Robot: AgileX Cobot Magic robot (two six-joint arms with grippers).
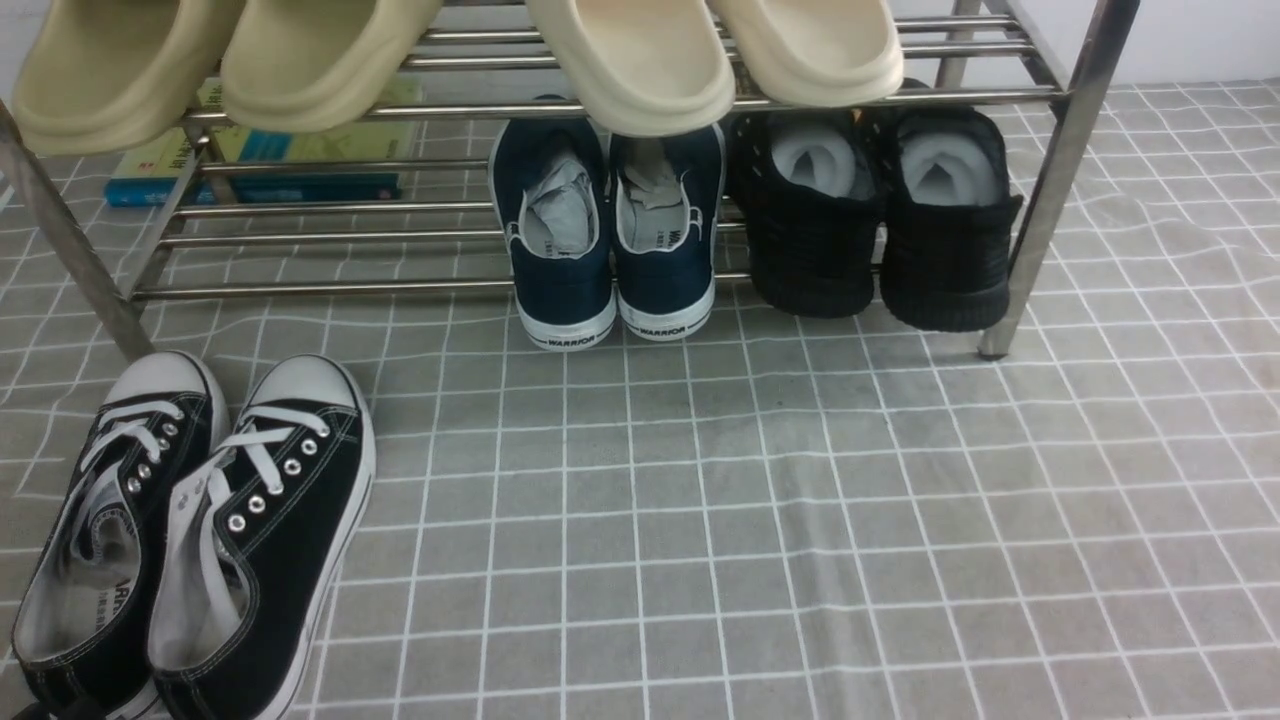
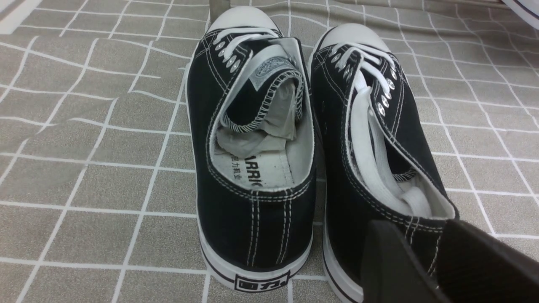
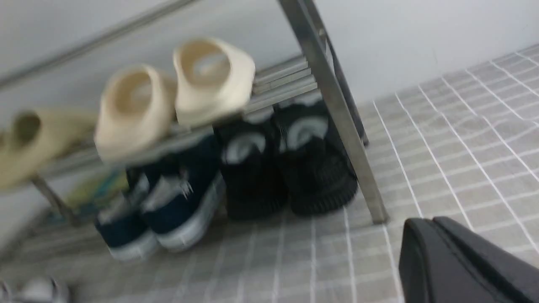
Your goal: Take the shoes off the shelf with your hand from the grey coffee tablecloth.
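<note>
The all-black mesh shoes (image 1: 880, 240) stand side by side on the lower tier of the steel shelf (image 1: 1050, 200), at its right end, heels toward me, white paper inside. They also show, blurred, in the right wrist view (image 3: 286, 172) next to the shelf leg (image 3: 337, 109). The grey grid tablecloth (image 1: 800, 500) covers the surface. Neither arm shows in the front view. My right gripper (image 3: 425, 223) is shut and empty, high over the cloth, well short of the shoes. My left gripper (image 2: 414, 227) is open, its fingertips at the heel of a black canvas sneaker (image 2: 379, 139).
Navy white-soled WARRIOR sneakers (image 1: 610, 240) sit left of the black shoes on the lower tier. Beige slippers (image 1: 630, 60) overhang the top tier. The black canvas pair with white toe caps (image 1: 190, 530) lies on the cloth at front left. Books (image 1: 260, 160) lie behind the shelf's left part.
</note>
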